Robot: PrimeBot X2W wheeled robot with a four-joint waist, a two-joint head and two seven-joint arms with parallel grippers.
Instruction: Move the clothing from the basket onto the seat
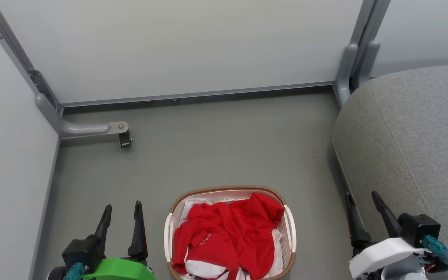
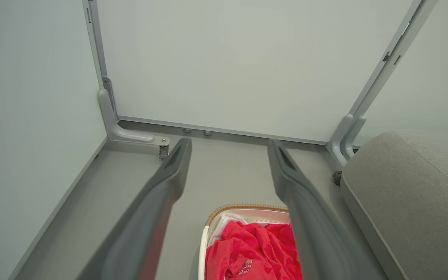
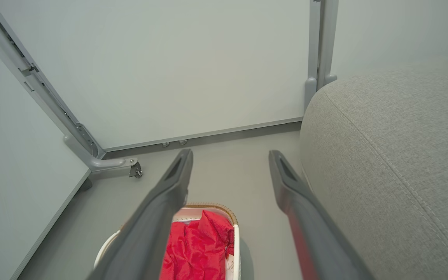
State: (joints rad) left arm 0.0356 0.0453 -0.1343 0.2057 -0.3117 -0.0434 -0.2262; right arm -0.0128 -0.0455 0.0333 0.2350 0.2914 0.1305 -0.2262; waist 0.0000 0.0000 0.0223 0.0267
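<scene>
Inside basket, red clothing (white letters unreadable).

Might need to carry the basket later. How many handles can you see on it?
2. The left handle sits on the basket's left side, the right handle on its right side; the near rim is cut off, so another could be hidden.
</scene>
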